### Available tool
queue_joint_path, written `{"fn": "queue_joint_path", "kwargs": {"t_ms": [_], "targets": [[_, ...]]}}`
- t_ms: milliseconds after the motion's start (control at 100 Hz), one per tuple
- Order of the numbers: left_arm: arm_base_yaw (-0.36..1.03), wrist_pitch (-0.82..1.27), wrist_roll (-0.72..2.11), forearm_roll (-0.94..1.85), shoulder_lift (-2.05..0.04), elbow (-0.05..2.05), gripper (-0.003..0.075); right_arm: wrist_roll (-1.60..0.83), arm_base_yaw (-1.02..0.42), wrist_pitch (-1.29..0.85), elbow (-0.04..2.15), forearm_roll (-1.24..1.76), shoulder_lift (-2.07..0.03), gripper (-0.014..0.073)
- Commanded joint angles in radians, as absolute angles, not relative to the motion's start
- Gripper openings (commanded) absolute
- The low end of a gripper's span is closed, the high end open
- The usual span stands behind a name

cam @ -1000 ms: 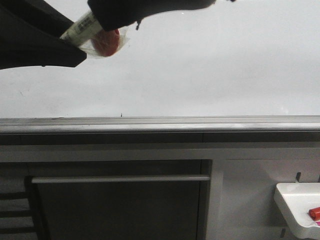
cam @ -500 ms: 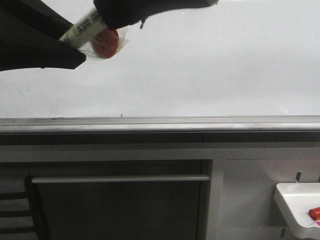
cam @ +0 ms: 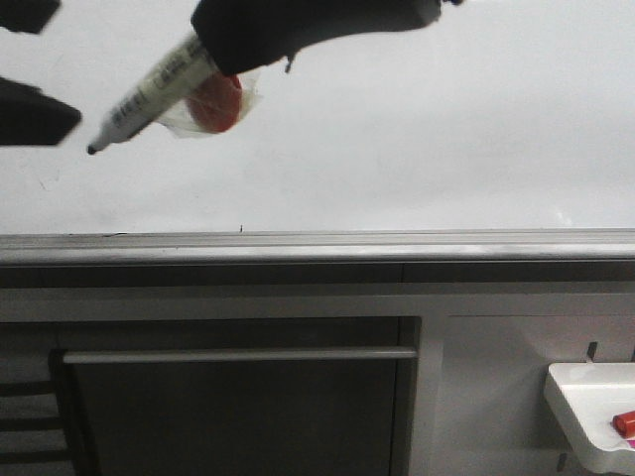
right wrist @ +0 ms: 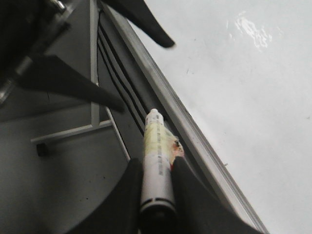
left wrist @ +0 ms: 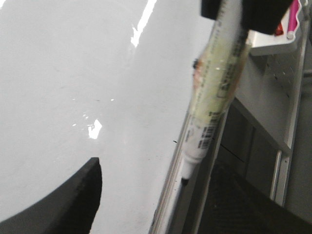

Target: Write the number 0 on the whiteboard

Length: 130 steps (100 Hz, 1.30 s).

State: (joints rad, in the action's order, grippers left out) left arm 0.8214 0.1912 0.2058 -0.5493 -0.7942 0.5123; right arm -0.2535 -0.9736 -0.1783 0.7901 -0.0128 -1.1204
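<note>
Right gripper [right wrist: 156, 187] pinches a white-barrelled marker pen with printed label and black tip [cam: 149, 91], fingers pressed to the barrel on both sides; a scrap of clear film with a red patch [cam: 212, 101] clings to the barrel. Left gripper [cam: 28, 74] sits at the upper left edge of the front view, fingers spread, nothing between them, just beside the pen tip but apart. The large glossy white flat whiteboard [cam: 417, 149] carries no stroke of the number 0 that I can see. Risks, as judged: the loose film could drag on the panel or smear ink; the angled pen could skid or slip in the grip under pressure. Cannot tell whether the tip touches the board; both arms are cut off by the frame.
</note>
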Motion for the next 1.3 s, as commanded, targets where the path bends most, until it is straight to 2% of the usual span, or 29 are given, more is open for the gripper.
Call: {"fn": "queue_joint_path", "kwargs": {"t_ms": [0, 140, 330, 680, 960, 1290], "targets": [[0.830, 0.185, 0.198, -0.510, -0.699, 0.541, 0.0400, -0.262, -0.945, -0.144, 0.819, -0.014, -1.108, -0.0067], [0.828, 0.276, 0.198, -0.561, -0.555, 0.541, 0.0274, -0.262, -0.905, -0.131, 0.819, -0.014, -1.115, -0.0067], [0.821, 0.364, 0.137, -0.642, -0.448, 0.541, -0.0020, -0.262, -0.879, -0.034, 0.819, -0.012, -1.164, -0.0067], [0.677, 0.421, -0.571, -1.089, -0.440, 0.539, -0.0020, -0.262, -0.879, 0.000, 0.819, -0.012, -1.248, -0.0067], [0.628, 0.412, -0.587, -1.098, -0.442, 0.506, -0.0020, -0.260, -0.874, 0.137, 0.829, 0.035, -1.289, -0.0067], [0.628, 0.408, -0.588, -1.097, -0.442, 0.500, -0.0020, -0.260, -0.813, -0.015, 0.969, 0.108, -1.340, -0.0067]]}}
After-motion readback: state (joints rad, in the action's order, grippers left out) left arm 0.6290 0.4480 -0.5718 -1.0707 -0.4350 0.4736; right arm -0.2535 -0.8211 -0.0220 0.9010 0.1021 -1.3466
